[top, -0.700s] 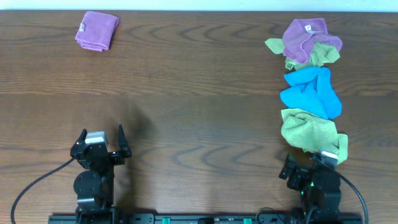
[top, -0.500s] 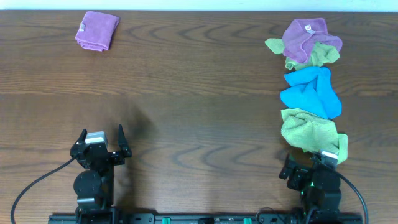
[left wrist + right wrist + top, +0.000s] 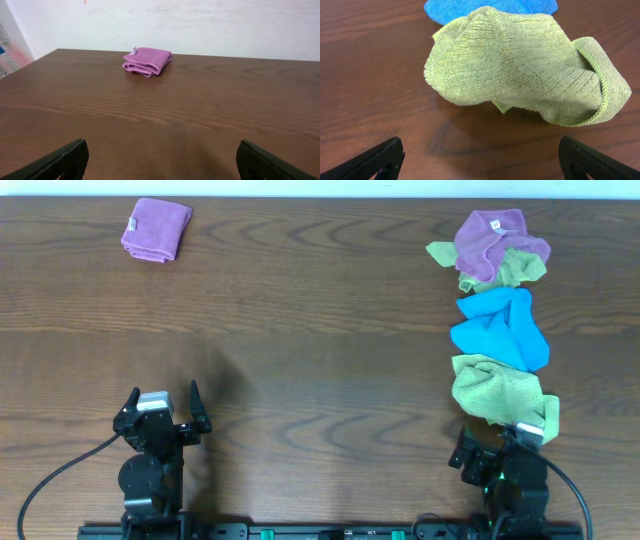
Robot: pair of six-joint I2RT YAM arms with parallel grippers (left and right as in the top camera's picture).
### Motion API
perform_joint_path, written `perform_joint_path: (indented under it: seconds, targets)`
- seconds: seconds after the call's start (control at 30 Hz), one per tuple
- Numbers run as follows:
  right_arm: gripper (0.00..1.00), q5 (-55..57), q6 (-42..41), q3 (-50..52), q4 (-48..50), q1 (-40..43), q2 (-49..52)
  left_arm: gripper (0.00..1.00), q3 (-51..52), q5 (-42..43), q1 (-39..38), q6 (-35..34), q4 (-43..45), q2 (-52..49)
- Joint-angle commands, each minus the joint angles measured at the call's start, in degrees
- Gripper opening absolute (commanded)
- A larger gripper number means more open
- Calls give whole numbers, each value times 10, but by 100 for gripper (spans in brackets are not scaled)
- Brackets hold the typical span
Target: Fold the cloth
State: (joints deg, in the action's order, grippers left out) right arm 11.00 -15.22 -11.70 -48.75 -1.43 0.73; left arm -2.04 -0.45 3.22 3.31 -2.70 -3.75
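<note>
The light lime-green cloth [image 3: 497, 392] lies crumpled on the table at the right, just beyond my right gripper [image 3: 492, 442]. In the right wrist view the cloth [image 3: 520, 70] is bunched in a heap with a rolled edge at its right. My right gripper [image 3: 480, 160] is open and empty, its fingertips [image 3: 380, 159] wide apart on the near side of the cloth, not touching it. My left gripper [image 3: 163, 402] is open and empty at the near left, over bare wood, and shows in the left wrist view [image 3: 160, 160] too.
A bright blue cloth [image 3: 500, 328] lies right behind the lime-green one, its edge showing in the right wrist view [image 3: 490, 7]. A purple and olive-green bundle [image 3: 492, 248] lies at the far right. A folded purple cloth [image 3: 156, 228] sits at the far left [image 3: 148, 60].
</note>
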Motion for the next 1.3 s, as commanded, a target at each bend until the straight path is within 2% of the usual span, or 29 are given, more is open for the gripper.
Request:
perform_joint_path:
  seconds: [0.0, 0.93, 0.97, 1.0, 1.07, 1.1, 1.27]
  targets:
    - [99, 8, 9, 7, -1, -4, -4, 95, 18, -10, 2, 10, -16, 1]
    - [99, 10, 9, 7, 7, -4, -4, 95, 18, -10, 2, 10, -16, 1]
    - [99, 10, -3, 7, 29, -4, -4, 95, 18, -10, 2, 10, -16, 1]
    - [99, 9, -60, 7, 63, -4, -4, 95, 18, -10, 2, 10, -16, 1]
    - [99, 8, -274, 7, 131, -4, -4, 95, 18, -10, 2, 10, -16, 1]
    - [99, 9, -304, 7, 159, -4, -4, 95, 18, -10, 2, 10, -16, 1]
    - [99, 21, -305, 6, 368, -3, -4, 95, 18, -10, 2, 10, -16, 1]
